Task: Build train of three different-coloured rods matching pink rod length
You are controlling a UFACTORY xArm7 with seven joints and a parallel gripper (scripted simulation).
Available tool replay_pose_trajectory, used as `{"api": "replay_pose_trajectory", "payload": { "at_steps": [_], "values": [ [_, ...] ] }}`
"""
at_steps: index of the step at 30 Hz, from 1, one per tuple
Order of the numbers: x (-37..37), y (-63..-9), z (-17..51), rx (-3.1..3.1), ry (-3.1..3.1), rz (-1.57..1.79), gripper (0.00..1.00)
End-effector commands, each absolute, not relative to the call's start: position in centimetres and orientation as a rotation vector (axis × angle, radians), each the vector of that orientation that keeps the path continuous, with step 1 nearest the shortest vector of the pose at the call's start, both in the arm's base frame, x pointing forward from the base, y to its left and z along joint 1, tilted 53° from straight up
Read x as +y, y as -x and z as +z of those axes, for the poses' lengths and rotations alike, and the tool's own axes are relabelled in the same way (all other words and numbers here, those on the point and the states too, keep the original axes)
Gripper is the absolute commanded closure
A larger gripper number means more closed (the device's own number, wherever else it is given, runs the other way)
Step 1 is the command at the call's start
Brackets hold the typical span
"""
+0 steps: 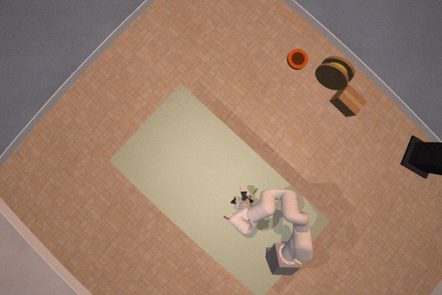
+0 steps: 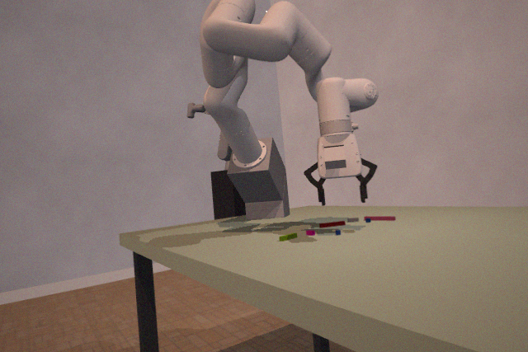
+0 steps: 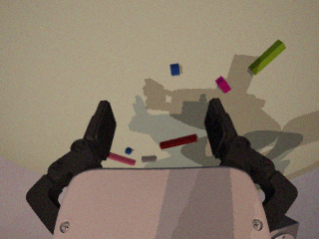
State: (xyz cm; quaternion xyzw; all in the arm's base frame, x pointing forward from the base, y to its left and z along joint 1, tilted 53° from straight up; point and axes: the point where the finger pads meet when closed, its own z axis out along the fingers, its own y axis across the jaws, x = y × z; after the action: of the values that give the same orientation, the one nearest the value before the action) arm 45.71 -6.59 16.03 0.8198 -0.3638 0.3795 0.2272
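Wrist view's got your pink rod (image 1: 226, 217) (image 2: 379, 218) (image 3: 122, 159) flat on the table (image 1: 199, 148) (image 2: 426, 275) (image 3: 75, 50), with the far blue rod (image 2: 368, 220) (image 3: 129, 150) and grey rod (image 2: 352, 219) (image 3: 149, 158) nearby but apart. The red rod (image 2: 332, 223) (image 3: 178, 141) sits further out, then the near blue rod (image 2: 337, 232) (image 3: 174, 69), magenta rod (image 1: 250, 196) (image 2: 310, 232) (image 3: 223, 85) and lime rod (image 1: 255, 191) (image 2: 288, 237) (image 3: 267, 57). Honestly, no train yet. You'd want one blue plus grey plus lime, so the whole line-up's left. Your pincer (image 1: 242, 200) (image 2: 343, 202) (image 3: 159, 111) is wide open above them, holding nothing.
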Motion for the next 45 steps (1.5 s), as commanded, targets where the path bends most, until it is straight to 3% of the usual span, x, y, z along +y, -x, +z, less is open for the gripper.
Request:
{"api": "replay_pose_trajectory", "payload": {
  "at_steps": [1, 19, 45],
  "values": [
    [-6.4, -45.8, 16.1, -1.001, -2.261, 1.048, 0.0],
    [-6.6, -45.7, 16.2, -0.934, -2.275, 1.026, 0.0],
    [-8.2, -44.6, 16.9, -0.054, -2.317, 0.684, 0.0]
  ]
}}
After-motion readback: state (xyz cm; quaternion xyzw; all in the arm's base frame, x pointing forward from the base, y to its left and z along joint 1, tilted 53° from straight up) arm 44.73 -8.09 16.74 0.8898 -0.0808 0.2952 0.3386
